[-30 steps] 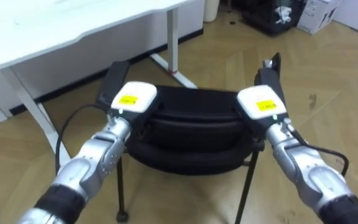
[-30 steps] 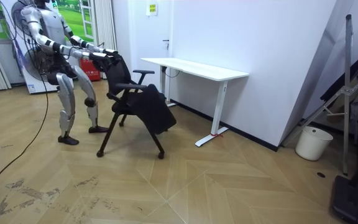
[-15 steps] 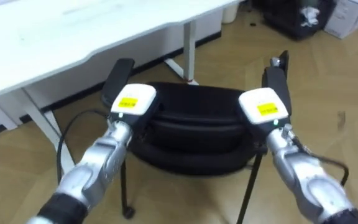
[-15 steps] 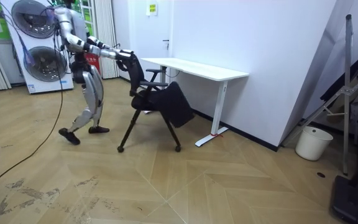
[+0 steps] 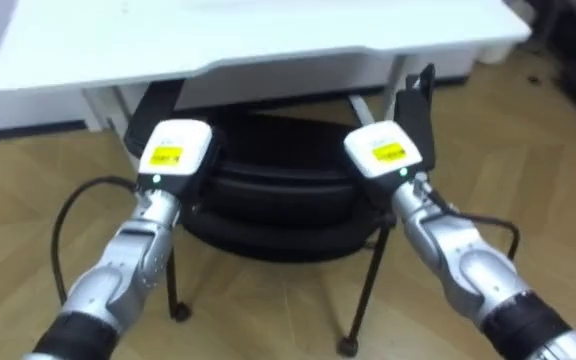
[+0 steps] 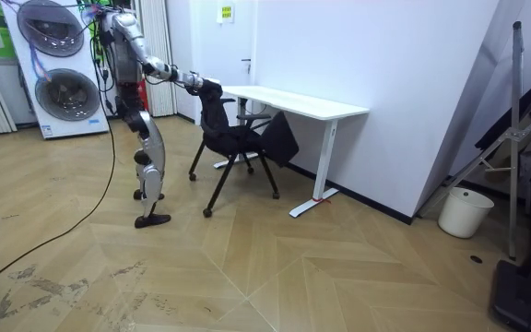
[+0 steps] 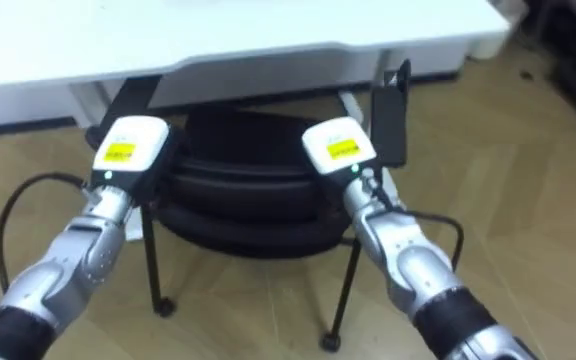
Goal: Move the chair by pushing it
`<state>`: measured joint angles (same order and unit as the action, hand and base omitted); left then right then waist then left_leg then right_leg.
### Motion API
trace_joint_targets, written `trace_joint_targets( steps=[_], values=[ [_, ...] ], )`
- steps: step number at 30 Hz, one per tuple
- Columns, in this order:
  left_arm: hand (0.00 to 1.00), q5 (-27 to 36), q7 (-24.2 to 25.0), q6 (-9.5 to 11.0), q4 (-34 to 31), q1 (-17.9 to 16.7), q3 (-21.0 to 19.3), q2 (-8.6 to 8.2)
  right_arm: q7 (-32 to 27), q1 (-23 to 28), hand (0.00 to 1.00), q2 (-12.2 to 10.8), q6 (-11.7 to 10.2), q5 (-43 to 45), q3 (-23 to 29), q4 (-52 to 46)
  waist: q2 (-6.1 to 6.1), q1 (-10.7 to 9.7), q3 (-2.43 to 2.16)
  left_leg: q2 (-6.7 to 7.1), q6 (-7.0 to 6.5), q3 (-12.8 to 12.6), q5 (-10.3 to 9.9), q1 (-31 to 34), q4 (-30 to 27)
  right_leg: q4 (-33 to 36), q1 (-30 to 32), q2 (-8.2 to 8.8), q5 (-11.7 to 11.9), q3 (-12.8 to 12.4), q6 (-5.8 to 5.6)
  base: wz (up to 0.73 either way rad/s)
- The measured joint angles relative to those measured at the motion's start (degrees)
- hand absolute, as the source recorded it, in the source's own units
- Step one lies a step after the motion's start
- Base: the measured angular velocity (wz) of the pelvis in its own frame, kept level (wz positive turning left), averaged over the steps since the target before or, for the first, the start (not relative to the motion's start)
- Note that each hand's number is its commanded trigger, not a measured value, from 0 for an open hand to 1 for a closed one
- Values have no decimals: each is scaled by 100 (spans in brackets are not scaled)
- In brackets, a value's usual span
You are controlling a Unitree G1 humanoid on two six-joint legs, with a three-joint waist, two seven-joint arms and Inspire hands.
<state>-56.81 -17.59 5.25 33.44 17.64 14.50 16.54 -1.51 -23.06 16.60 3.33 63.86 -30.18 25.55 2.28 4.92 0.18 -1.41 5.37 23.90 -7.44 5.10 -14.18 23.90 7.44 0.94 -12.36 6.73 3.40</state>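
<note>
Before the table (image 5: 268, 40), the chair (image 5: 278, 195) stands with left hand (image 5: 173, 150) and right hand (image 5: 383, 155) on its backrest top, grip not discernible; expect a light, castor-rolling frame, best pushed at that stiff top rail.

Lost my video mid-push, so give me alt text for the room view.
The robot stands behind a black chair, arms stretched to its backrest, the chair's front at a white desk by the wall. Stacked round-doored machines stand behind it.

My left hand (image 5: 173, 152) and right hand (image 5: 383, 155) rest on the black chair (image 5: 268, 195), tucked partly under the white tabletop (image 5: 268, 40).
</note>
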Motion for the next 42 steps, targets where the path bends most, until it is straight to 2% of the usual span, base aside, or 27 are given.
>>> trace_joint_targets(
  steps=[1, 2, 3, 4, 5, 6, 8, 9, 11, 13, 14, 15, 16, 18, 20, 24, 27, 29, 30, 31, 33, 35, 37, 42],
  values=[
    [100, -6, 49, -8, -11, -47, 30, -21, 164, 4, 100, 7, -40, 0, -3, 56, 33, 7, 22, -49, -33, -280, 46, -109, 97, -30, -209, 25, -5, 451, 7, 100],
    [100, -14, 56, -10, -62, -99, 47, -27, 303, 6, 100, 18, -82, 0, 2, 77, 95, 1, 47, -133, -67, -713, 76, -181, 81, -129, -395, 36, -16, 789, 24, 96],
    [100, -15, 56, -17, -105, -126, 49, -27, 349, 6, 100, 27, -89, -18, 2, 73, 127, -14, 54, -146, -71, -888, 74, -176, 42, -214, -483, 41, -40, 934, 64, 95],
    [100, -15, 60, -49, -158, -127, 80, -18, 354, 8, 100, 64, -117, -67, 2, 72, 176, -59, 82, -186, -62, -1162, 68, -140, 0, -389, -642, 61, -106, 1273, 176, 88],
    [100, -15, 70, -89, -165, -106, 108, -31, 351, 8, 100, 96, -147, -92, 10, 73, 189, -76, 89, -191, -46, -1250, 62, -60, -73, -551, -761, 76, -156, 1575, 258, 83],
    [100, -15, 78, -105, -170, -104, 125, -32, 359, 9, 100, 99, -146, -93, 10, 74, 188, -82, 88, -189, -16, -1269, 84, -33, -92, -633, -800, 74, -156, 1661, 259, 82],
    [100, -33, 168, -106, -182, -104, 144, -44, 387, 64, 100, 115, -184, -89, 39, 66, 192, -182, 84, -197, 34, -1474, 122, 37, -144, -839, -1010, 58, -169, 2047, 268, 82],
    [100, -46, 180, -106, -181, -106, 145, -51, 396, 80, 100, 112, -204, -73, 50, 65, 196, -187, 86, -198, 42, -1520, 140, 41, -143, -875, -1050, 60, -171, 2126, 265, 67],
    [100, -132, 255, -105, -175, -109, 148, -65, 412, 138, 100, 99, -211, -58, 50, 45, 209, -276, 94, -198, -8, -1820, 170, 119, -287, -1005, -1251, 85, -188, 2499, 236, 73],
    [100, -157, 255, -107, -89, -91, 131, -60, 433, 174, 100, 89, -220, -57, 53, 33, 248, -319, 94, -198, -82, -2117, 170, 147, -407, -1026, -1356, 115, -242, 2684, 197, 60],
    [100, -200, 330, -104, -82, -57, 120, -3, 516, 178, 100, 60, -259, -47, 57, -5, 290, -347, 100, -232, -148, -2358, 128, 151, -535, -1032, -1411, 128, -280, 2754, 189, 34],
    [100, -242, 375, -99, -83, -52, 122, -3, 559, 200, 100, 61, -275, -47, 58, -7, 299, -373, 105, -253, -193, -2484, 97, 165, -629, -1037, -1452, 134, -297, 2796, 180, 20],
    [100, -317, 409, -98, -86, -82, 126, -26, 547, 323, 100, 82, -326, -44, 103, -39, 297, -389, 104, -307, -268, -2715, 31, 200, -817, -1034, -1526, 135, -326, 2837, 159, 20],
    [100, -384, 431, -100, -94, -93, 125, -82, 524, 394, 100, 91, -395, -4, 166, -69, 288, -396, 109, -308, -287, -2785, 18, 242, -871, -1030, -1636, 129, -346, 2859, 126, 21],
    [100, -389, 468, -104, -154, -93, 134, -130, 524, 437, 100, 173, -593, -8, 259, -127, 289, -483, 106, -262, -274, -2718, 26, 233, -726, -1030, -1658, 90, -371, 2875, 89, 32],
    [100, -376, 469, -110, -203, -171, 134, -123, 509, 504, 100, 203, -605, 20, 261, -185, 265, -463, 92, -249, -265, -2614, 33, 213, -739, -1036, -1687, 94, -387, 2865, 118, 0],
    [100, -324, 401, -107, -195, -242, 137, -112, 469, 540, 100, 211, -616, 31, 259, -219, 238, -321, 72, -178, -194, -2364, 81, 83, -539, -1021, -1639, 106, -412, 2615, 133, -29],
    [100, -324, 399, -99, -231, -328, 134, -127, 455, 628, 100, 250, -624, 91, 259, -309, 200, -81, 48, -167, -138, -2315, 116, -174, -203, -1023, -1610, 110, -411, 2306, 136, -56],
    [100, -324, 395, -99, -258, -373, 133, -124, 454, 654, 100, 257, -627, 115, 259, -331, 184, -32, 29, -167, -114, -2315, 130, -224, -116, -1022, -1594, 113, -410, 2252, 138, -50],
    [100, -317, 394, -98, -316, -436, 133, -120, 414, 712, 100, 292, -629, 146, 259, -392, 154, 20, -10, -163, -84, -2313, 151, -288, 26, -1014, -1545, 116, -405, 2147, 143, -38],
    [100, -235, 375, -94, -385, -540, 138, -88, 334, 758, 100, 321, -634, 146, 244, -423, 111, 45, -38, -146, -62, -2295, 183, -404, 169, -965, -1517, 128, -400, 2018, 138, -32],
    [100, -183, 373, -89, -447, -619, 144, -53, 319, 758, 100, 338, -676, 150, 218, -425, 103, 96, -43, -111, -72, -2209, 214, -511, 283, -913, -1488, 153, -400, 1810, 134, -29],
    [100, -182, 395, -91, -536, -665, 143, -22, 290, 758, 100, 347, -702, 155, 219, -424, 107, 140, -40, -111, -73, -2203, 215, -553, 324, -914, -1444, 158, -400, 1705, 132, -24],
    [100, -188, 446, -92, -558, -662, 139, 4, 171, 757, 100, 345, -755, 176, 228, -372, 92, 84, -20, -83, -74, -2228, 213, -607, 336, -881, -1405, 187, -384, 1551, 100, -10]
  ],
)
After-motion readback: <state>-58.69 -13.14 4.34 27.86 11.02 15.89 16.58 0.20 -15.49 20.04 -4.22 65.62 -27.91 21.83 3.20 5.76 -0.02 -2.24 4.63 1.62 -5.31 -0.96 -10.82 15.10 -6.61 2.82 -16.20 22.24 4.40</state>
